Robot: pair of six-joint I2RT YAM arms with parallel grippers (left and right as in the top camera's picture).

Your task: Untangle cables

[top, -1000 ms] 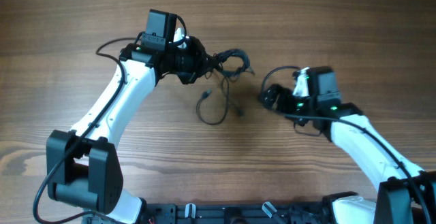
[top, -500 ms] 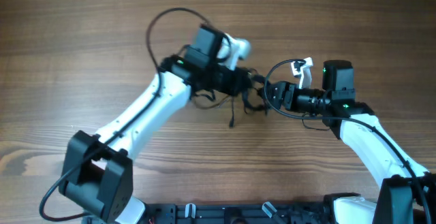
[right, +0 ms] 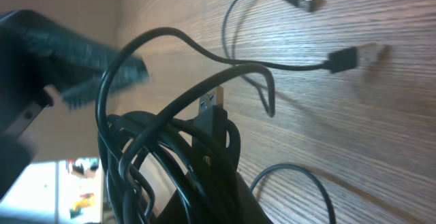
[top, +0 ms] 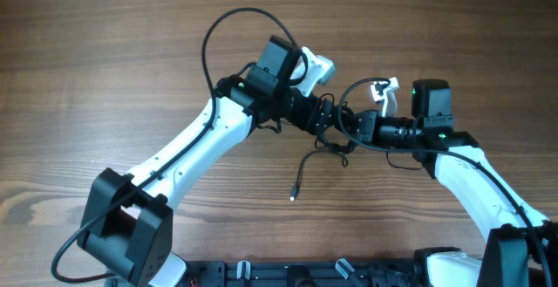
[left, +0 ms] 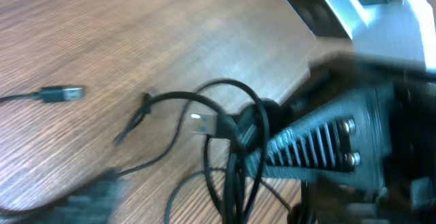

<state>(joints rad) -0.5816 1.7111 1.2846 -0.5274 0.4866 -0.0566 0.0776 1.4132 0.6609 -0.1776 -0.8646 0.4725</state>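
The cables [top: 336, 135] are a dark tangle of thin black cords between the two grippers at the table's middle. One loose cord trails down to a plug [top: 294, 195]. My right gripper [top: 351, 128] is shut on the tangle. In the right wrist view the cables [right: 133, 152] loop round its dark fingers [right: 212, 173], and two plug ends [right: 346, 58] lie on the wood. My left gripper [top: 320, 119] sits just left of the tangle. In the blurred left wrist view its fingers stand apart, open, with the cables [left: 231, 149] between them and a silver plug [left: 204, 123] sticking out.
The wooden table [top: 105, 78] spreads all round. A thick black arm cable [top: 218, 30] arcs above the left arm. The arms' base frame [top: 305, 274] runs along the front edge. The right gripper's ribbed finger [left: 320, 142] fills the right side of the left wrist view.
My left arm swung right and brought the tangle to my right gripper. The right jaws shut on it and the left jaws opened. One cord tail now trails down toward the front.
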